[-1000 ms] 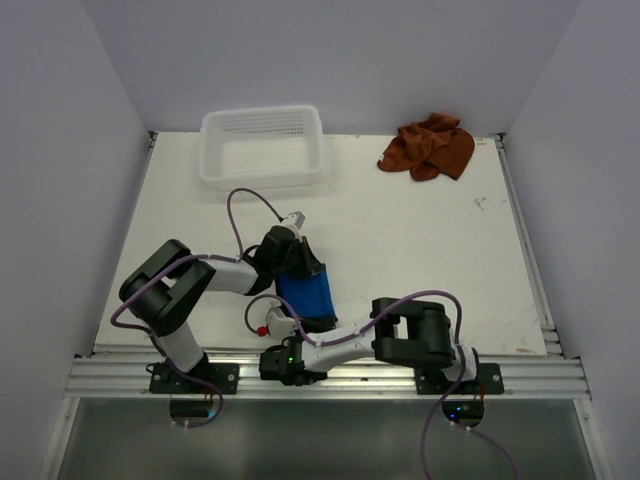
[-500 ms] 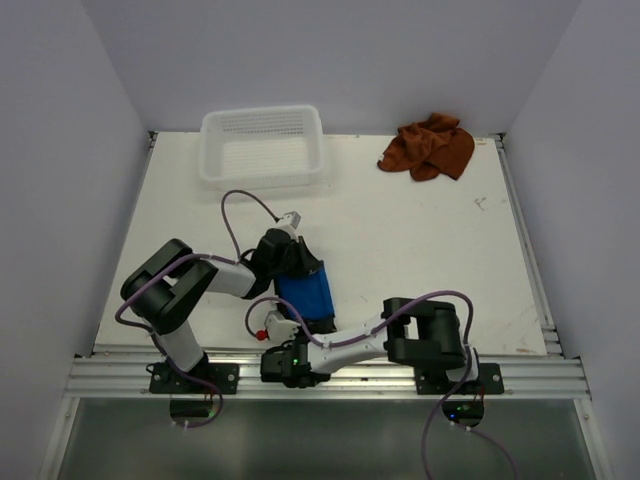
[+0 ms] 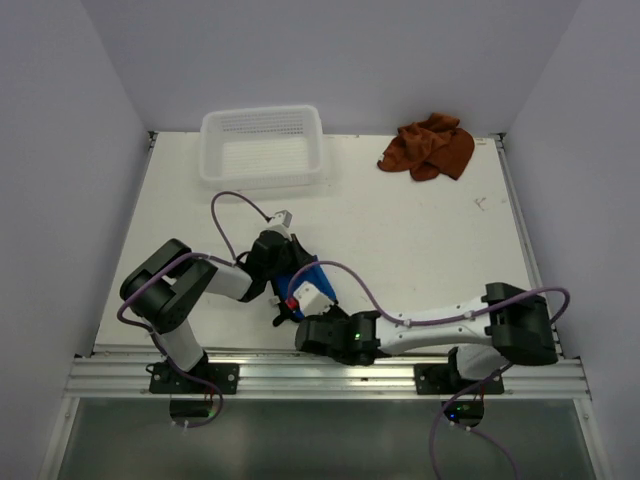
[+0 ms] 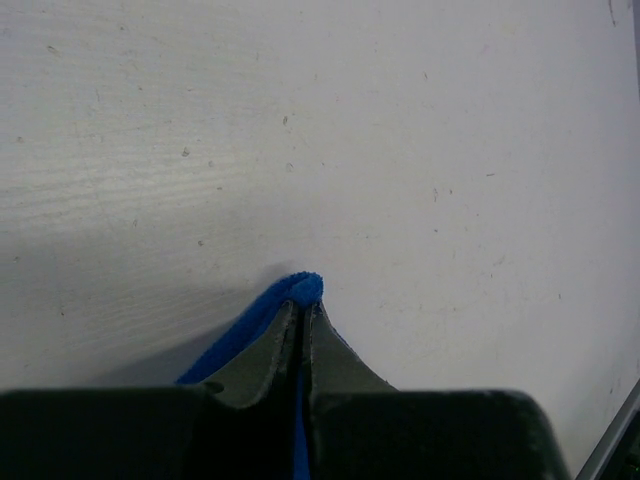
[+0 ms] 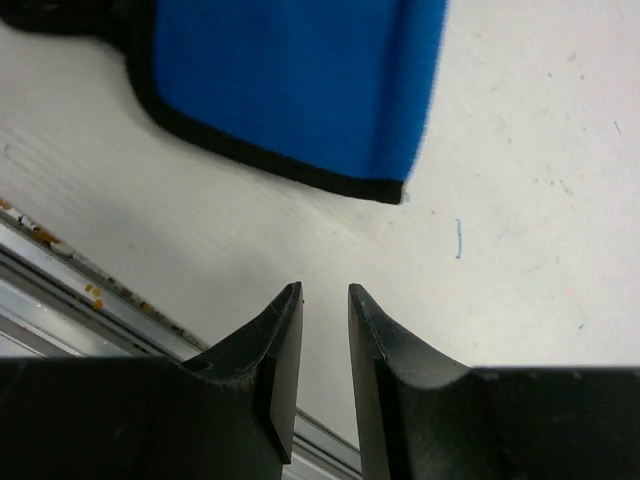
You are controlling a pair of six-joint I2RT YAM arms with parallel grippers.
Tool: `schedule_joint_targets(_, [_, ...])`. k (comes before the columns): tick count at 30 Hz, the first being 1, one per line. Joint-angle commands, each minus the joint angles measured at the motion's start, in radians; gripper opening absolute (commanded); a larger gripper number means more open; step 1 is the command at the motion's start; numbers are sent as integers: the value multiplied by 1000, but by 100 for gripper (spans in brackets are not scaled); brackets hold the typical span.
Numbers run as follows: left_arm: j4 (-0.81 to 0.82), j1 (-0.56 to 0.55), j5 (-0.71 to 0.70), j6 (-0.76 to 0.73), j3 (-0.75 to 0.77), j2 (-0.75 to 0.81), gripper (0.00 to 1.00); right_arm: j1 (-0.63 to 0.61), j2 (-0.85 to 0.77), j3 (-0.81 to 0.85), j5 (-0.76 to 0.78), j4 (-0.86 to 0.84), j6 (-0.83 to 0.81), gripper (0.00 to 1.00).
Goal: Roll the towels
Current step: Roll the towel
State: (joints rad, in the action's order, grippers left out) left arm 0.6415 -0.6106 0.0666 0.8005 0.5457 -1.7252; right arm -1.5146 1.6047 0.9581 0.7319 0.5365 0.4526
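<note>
A: Blue towel (image 5: 290,80)?
B: At the front of the desk (image 3: 420,240), edge pinched in the shut left gripper (image 4: 302,310).
A: Right gripper (image 5: 325,300)?
B: Open a little, empty, near the black hem (image 5: 270,160).
A: And now?
B: Maybe grab the hem, roll slow, keep it tight. Rust-brown towel (image 3: 428,147) far back, not rolled.

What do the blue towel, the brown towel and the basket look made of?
The blue towel looks like soft matte cloth, perhaps microfibre, with a dark stitched hem. The brown towel is soft cloth too, crumpled in limp folds. The basket seems to be rigid white plastic with open mesh walls.
</note>
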Motion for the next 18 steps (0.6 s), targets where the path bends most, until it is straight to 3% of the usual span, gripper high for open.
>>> schedule_joint_targets(1, [-62, 14, -77, -43, -39, -20, 0, 95, -179, -83, -104, -125, 60, 29])
schedule_joint_targets(5, [-40, 14, -71, -35, -50, -31, 0, 259, -415, -232, -263, -245, 78, 27])
schedule_joint_targets(9, [-28, 14, -71, -29, -58, -40, 0, 469, -494, -301, -429, -308, 135, 27])
schedule_joint_targets(18, [-11, 14, -73, -23, -66, -36, 0, 741, -355, -423, -845, -585, 354, 37])
